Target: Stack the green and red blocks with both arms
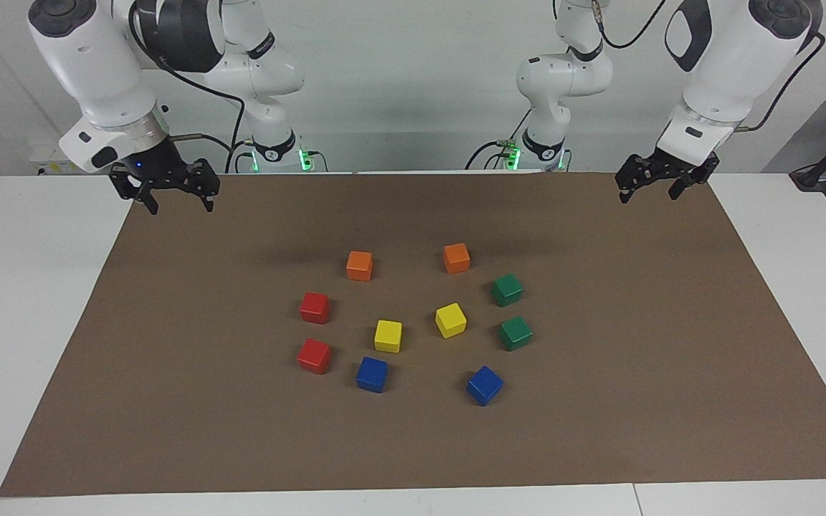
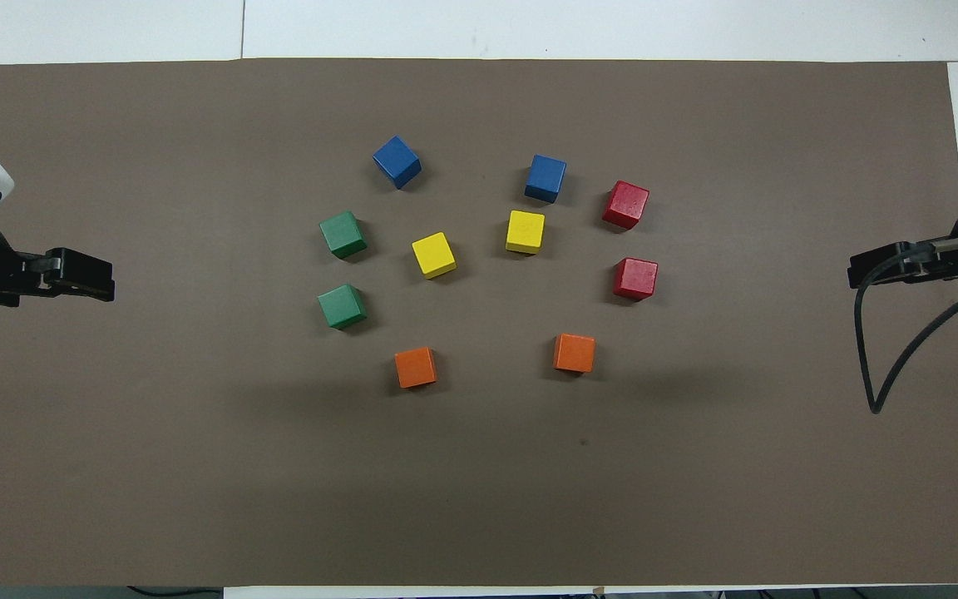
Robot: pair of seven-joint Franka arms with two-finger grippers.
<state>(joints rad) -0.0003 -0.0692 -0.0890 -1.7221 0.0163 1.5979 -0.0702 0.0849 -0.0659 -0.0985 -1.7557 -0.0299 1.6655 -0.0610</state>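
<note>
Brown paper covers a white table (image 1: 26, 322) where 2 Franka arms wait at opposite ends, neither touching anything. Raised over the paper's (image 1: 599, 430) edge at its own end, the left gripper (image 1: 660, 192) hangs with its fingers spread wide and empty; the right gripper (image 1: 176, 204) hangs the same way, wide and empty, over the paper's edge at the other end. Both are well apart from the 10 cubes clustered mid-table. Toward the left arm's end sit the 2 green blocks (image 1: 508, 289) (image 1: 515, 333), just beside each other, one nearer the robots. Toward the right arm's end sit the 2 red blocks (image 1: 315, 307) (image 1: 314, 356), likewise paired. Between them lie 2 yellow cubes (image 1: 388, 336) (image 1: 450, 320); 2 orange cubes (image 1: 359, 266) (image 1: 456, 258) lie nearer the robots and 2 blue cubes (image 1: 372, 375) (image 1: 484, 385) farther away. No stack is begun. The green and red blocks look rigid, small and probably light, with glossy painted faces that could slip under a loose pinch. Each seems best taken from above across 2 parallel side faces, fingers squared to the cube's slight turn on the paper, gripping low enough to keep it level. Flat tops should take a second cube readily, though an off-centre release could let it slide off the smooth face.
</note>
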